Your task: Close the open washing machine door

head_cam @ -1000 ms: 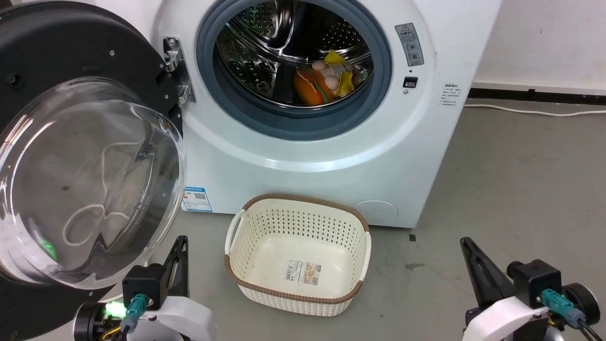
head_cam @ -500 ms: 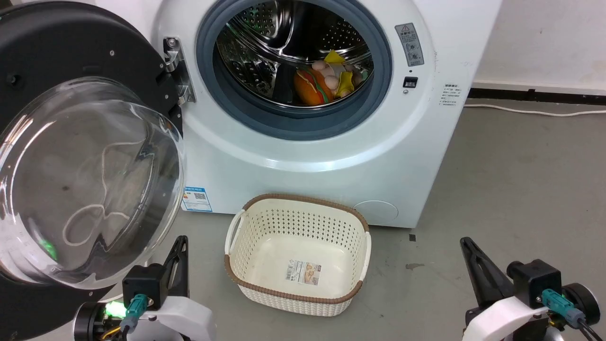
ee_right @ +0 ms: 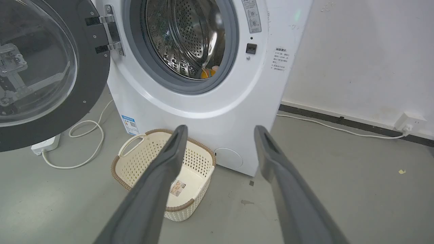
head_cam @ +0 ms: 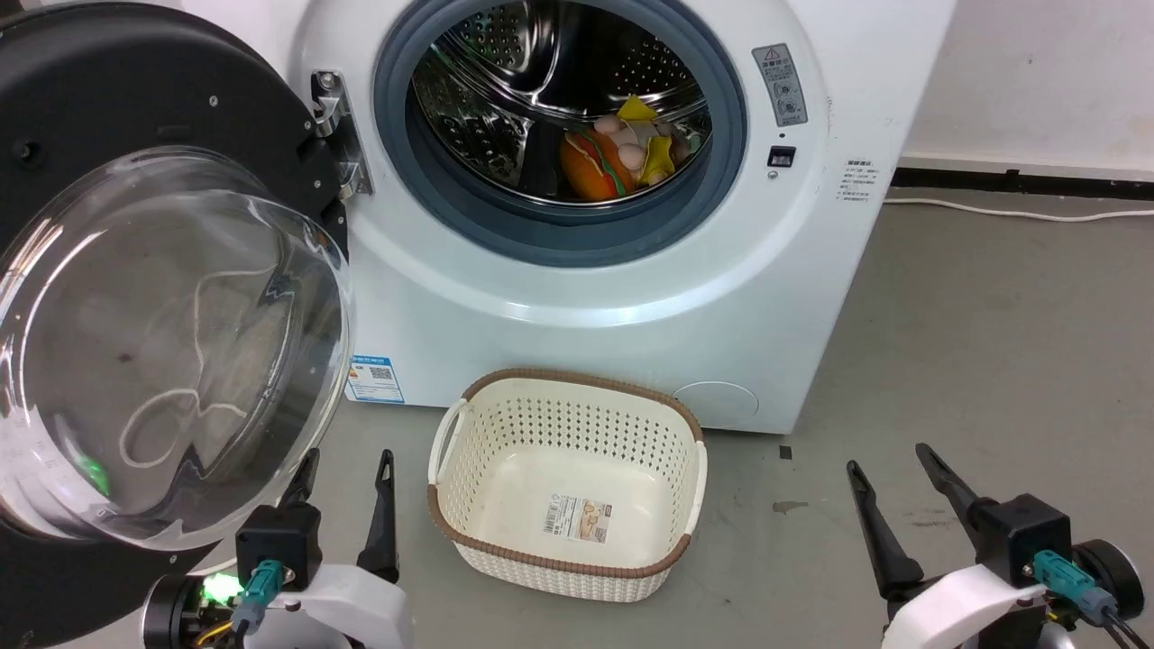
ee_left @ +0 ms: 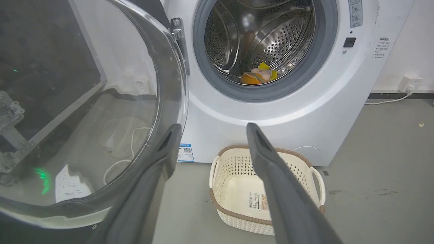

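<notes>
The washing machine (head_cam: 586,306) is a white front-loader whose steel drum mouth stands uncovered. Its door (head_cam: 108,81), black-rimmed with a bulging glass bowl, is swung wide on the left hinge and takes up the left of the head view. My left gripper (head_cam: 349,460) is open just below the glass bowl's lower edge, holding nothing. Low at the right, my right gripper (head_cam: 888,458) is open over bare floor. The left wrist view has the door (ee_left: 101,118) close on the left of my open left gripper (ee_left: 213,127). From the right wrist, the open right gripper (ee_right: 221,128) faces the washer (ee_right: 203,108).
A cream perforated basket (head_cam: 577,424) sits on the floor before the washer, between my grippers. Colourful soft toys (head_cam: 613,153) lie inside the drum. A white cable (head_cam: 992,212) runs along the wall at the right. A power strip (ee_right: 45,145) lies under the door.
Both grippers have gone from shut to open, their fingers spreading apart. The door, washer and basket have not moved.
</notes>
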Tool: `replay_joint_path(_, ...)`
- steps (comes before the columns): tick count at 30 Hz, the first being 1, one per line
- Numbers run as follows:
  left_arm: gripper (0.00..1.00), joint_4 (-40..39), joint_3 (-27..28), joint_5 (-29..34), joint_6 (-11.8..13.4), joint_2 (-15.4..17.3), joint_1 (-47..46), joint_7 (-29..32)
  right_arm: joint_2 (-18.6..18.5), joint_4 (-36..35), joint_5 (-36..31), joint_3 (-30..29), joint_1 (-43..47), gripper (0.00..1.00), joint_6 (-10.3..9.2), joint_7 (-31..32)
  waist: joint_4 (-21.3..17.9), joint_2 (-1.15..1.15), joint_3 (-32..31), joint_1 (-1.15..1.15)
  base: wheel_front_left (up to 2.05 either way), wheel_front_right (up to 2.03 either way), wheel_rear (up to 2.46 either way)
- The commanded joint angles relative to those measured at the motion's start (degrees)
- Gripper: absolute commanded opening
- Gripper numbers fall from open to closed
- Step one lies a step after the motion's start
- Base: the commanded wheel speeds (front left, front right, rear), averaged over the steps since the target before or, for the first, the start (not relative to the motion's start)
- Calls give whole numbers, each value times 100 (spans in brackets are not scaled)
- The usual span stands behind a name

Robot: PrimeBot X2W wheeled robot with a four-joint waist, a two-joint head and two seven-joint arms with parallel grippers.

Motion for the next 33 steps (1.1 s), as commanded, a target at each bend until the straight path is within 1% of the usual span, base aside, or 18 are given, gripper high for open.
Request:
replay_joint_path(1, 100, 5, -2, -12, -5, 0, -1, -45, 1, 6, 34, -21, 8, 100, 0, -43, 4, 0, 0, 0, 0, 0, 0)
replay_joint_path(12, 100, 21, -35, -35, -28, 3, 6, -177, 2, 39, 146, -41, 41, 100, 1, -175, 156, 0, -14, 0, 0, 0, 0)
replay_joint_path(24, 100, 41, -58, -62, -67, 17, 34, -321, 4, 49, 174, 43, 89, 100, 1, -318, 599, 0, -58, 0, 0, 0, 0)
replay_joint_path(33, 100, -71, 12, -104, -24, 18, 123, -428, 5, 125, 188, 276, -20, 100, 1, -426, 862, 0, -8, 0, 0, 0, 0)
